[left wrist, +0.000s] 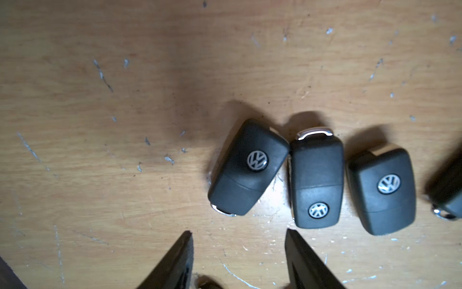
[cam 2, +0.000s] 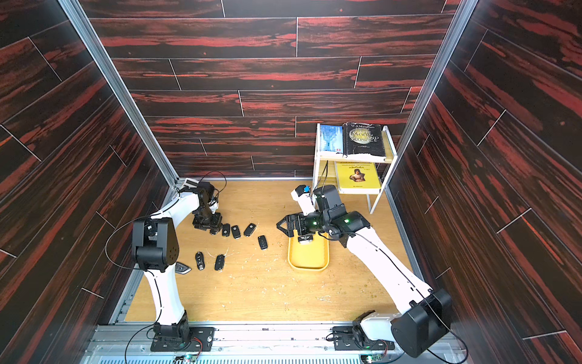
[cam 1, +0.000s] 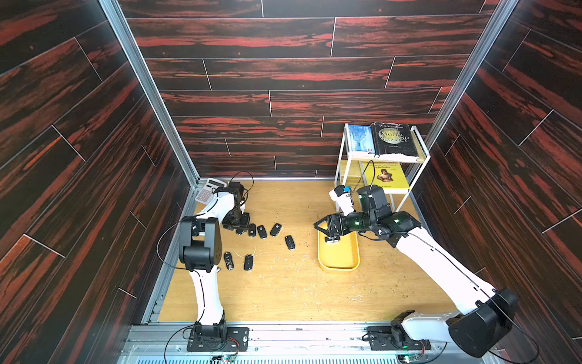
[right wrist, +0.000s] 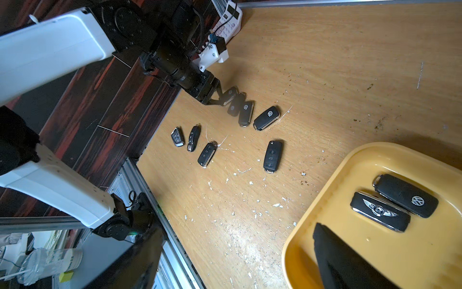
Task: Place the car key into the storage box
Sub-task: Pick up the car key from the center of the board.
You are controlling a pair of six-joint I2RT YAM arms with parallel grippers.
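Observation:
Several black car keys lie on the wooden table; a row of them (cam 1: 262, 232) (cam 2: 235, 232) runs beside my left gripper (cam 1: 238, 227) (cam 2: 211, 228). In the left wrist view this gripper (left wrist: 238, 232) is open over bare wood, and the nearest VW key (left wrist: 247, 167) lies just past its fingertips, untouched. The storage box (cam 1: 338, 257) (cam 2: 308, 258) (right wrist: 300, 225) is a yellow tray holding a VW key (right wrist: 405, 195) and a winged-logo key (right wrist: 380, 211). My right gripper (cam 1: 321, 227) (cam 2: 283, 225) (right wrist: 235, 232) hangs wide open and empty at the tray's far end.
More keys (cam 1: 289, 242) (cam 1: 248, 262) (cam 1: 228, 260) lie scattered between the arms. A white wire rack with books (cam 1: 381, 157) stands at the back right, behind the tray. A calculator (cam 1: 208, 189) sits in the back left corner. Dark panelled walls enclose the table.

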